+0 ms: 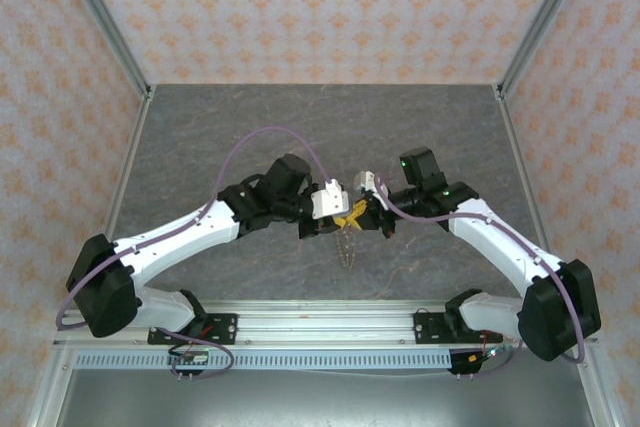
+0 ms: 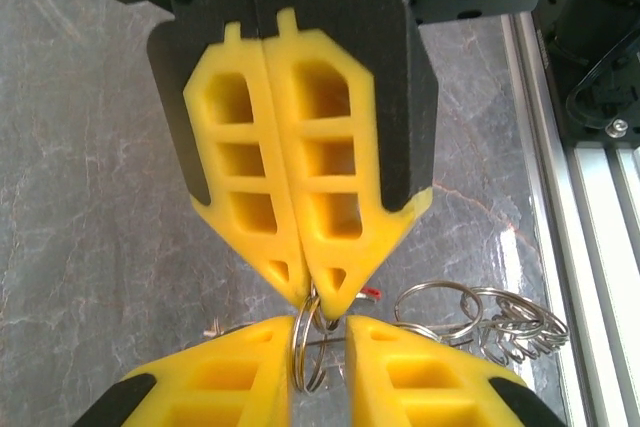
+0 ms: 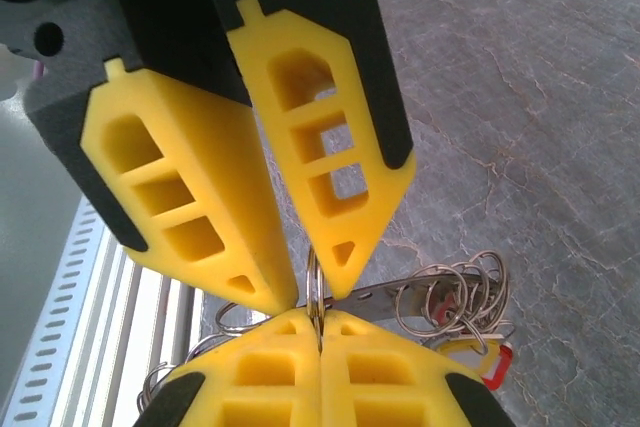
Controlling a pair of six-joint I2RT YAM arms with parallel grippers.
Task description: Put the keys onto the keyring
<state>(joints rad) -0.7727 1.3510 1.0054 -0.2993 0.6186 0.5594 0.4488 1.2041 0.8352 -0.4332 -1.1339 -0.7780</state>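
Keyring (image 2: 308,352) is held up in the air over the tabletop (image 1: 200,137), right in the middle where both arms meet. On the left, the left pincer (image 2: 320,320) is seen with its jaws a little apart and the ring's wire sitting in the gap, so it's counted as released, or barely touching at best. Just to the right, the right pincer (image 3: 318,313) is clenched on that same wire loop, tip to tip with the other one. Below the two gripper tips, toward the front, the keys (image 3: 478,355), with red and yellow heads, are bunched in a tangle of smaller rings dangling beside the pinched loop. How many are properly threaded can't be told. It looks like a regrasp or coil-prying step. For that to be done well, the right grip should be held firm and the loop kept edge-on between the left jaws. The left side should be closed only once it's lined up on the wire, otherwise the whole bunch gets twisted or dropped.
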